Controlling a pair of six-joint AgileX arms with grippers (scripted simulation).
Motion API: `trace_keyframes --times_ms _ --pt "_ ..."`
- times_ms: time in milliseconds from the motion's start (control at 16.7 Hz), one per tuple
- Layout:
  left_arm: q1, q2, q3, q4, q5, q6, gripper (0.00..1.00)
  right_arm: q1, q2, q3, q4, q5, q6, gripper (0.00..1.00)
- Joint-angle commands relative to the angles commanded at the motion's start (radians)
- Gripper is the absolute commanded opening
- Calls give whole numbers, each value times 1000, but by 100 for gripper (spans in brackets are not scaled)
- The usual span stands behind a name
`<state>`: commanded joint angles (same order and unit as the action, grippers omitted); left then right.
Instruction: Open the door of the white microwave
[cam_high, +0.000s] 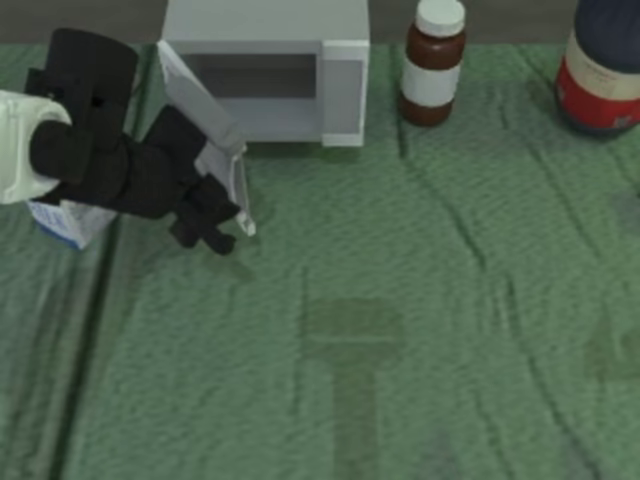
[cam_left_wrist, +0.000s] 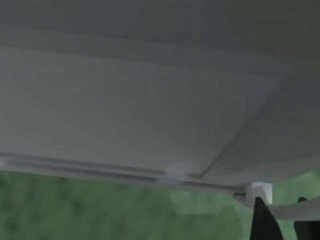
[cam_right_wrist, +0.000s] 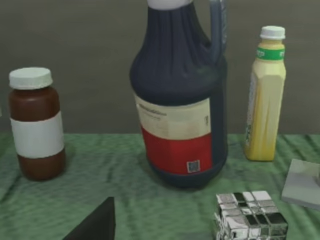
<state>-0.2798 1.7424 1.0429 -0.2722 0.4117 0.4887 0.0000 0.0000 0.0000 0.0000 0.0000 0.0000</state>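
Mid-swing: left gripper (cam_high: 222, 222) clenched on door (cam_high: 200, 100) free edge, near-left of white microwave (cam_high: 300, 40); door half open. Next: pull further left. Right arm unseen.

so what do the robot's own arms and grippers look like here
In the top view the left arm is a chunky matte black body with a glossy white rounded segment at the picture's edge, ending in the black two-finger left gripper. No cables or markings show. The right arm is out of that view.
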Motion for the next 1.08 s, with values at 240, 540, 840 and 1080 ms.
trace_keyframes --times_ms 240,540,840,1080 --pt "0 0 0 0 0 0 0 0 0 0 0 0 0 100" --pt "0 0 0 0 0 0 0 0 0 0 0 0 0 100" --pt "-4 0 -4 -3 7 -1 0 0 0 0 0 0 0 100" --pt "18 1 4 -26 33 50 0 0 0 0 0 0 0 100"
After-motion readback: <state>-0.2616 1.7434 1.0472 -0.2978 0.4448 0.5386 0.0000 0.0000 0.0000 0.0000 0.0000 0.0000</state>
